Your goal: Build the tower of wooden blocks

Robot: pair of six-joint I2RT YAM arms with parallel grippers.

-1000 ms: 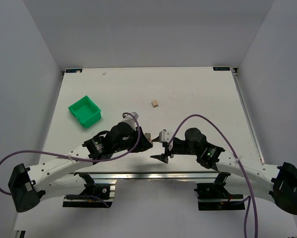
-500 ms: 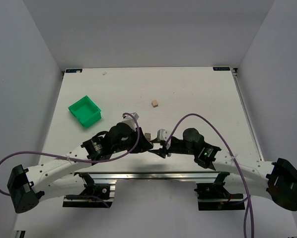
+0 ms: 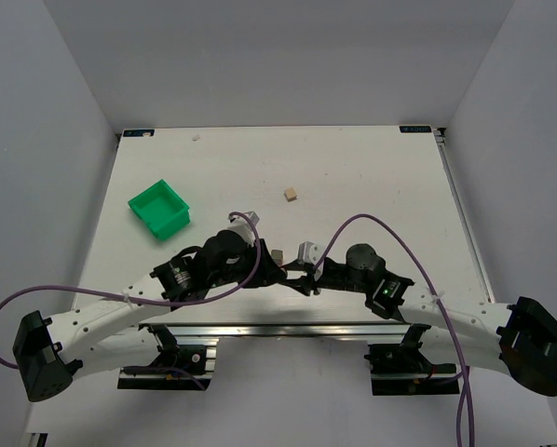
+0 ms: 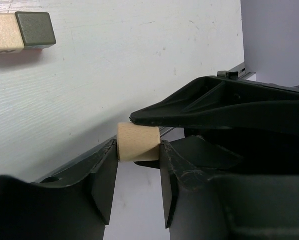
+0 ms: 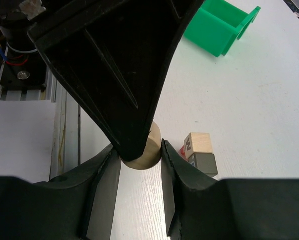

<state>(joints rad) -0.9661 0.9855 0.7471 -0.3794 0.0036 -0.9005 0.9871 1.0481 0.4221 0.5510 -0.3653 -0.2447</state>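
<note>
— What is your left pincer doing?

— My left pincer (image 4: pixel 138 146) is closed on a small wooden cylinder (image 4: pixel 139 141). One finger presses on each side of it, and the piece hangs over the white table (image 4: pixel 139 60).

— And the right one?

— My right pincer (image 5: pixel 138 150) grips the same wooden cylinder. In its own camera its two fingers stand against the sides of the piece. One finger of the left pincer comes down from twelve o'clock and covers the upper part, so I see only the lower half of the wood. The two pincers meet tip to tip, with this one piece between them.

— Where are the blocks of the tower?

— On the table, just beyond the pincers. In the left wrist camera they are at ten o'clock from the cylinder: a grey cube (image 4: pixel 35 30) touching a beige block (image 4: pixel 4 32), side by side. In the right wrist camera the same pair is at three o'clock from the cylinder. The beige block shows a dark letter there, and a red piece (image 5: pixel 183 150) peeks out beside it. I cannot tell its shape, nor whether a block rests on it.

— What lies further out?

— From above, a lone beige cube (image 3: pixel 291 194) lies at twelve o'clock from the pincers, well apart. The green bin (image 3: pixel 159 208) is at ten o'clock, farther away.
</note>
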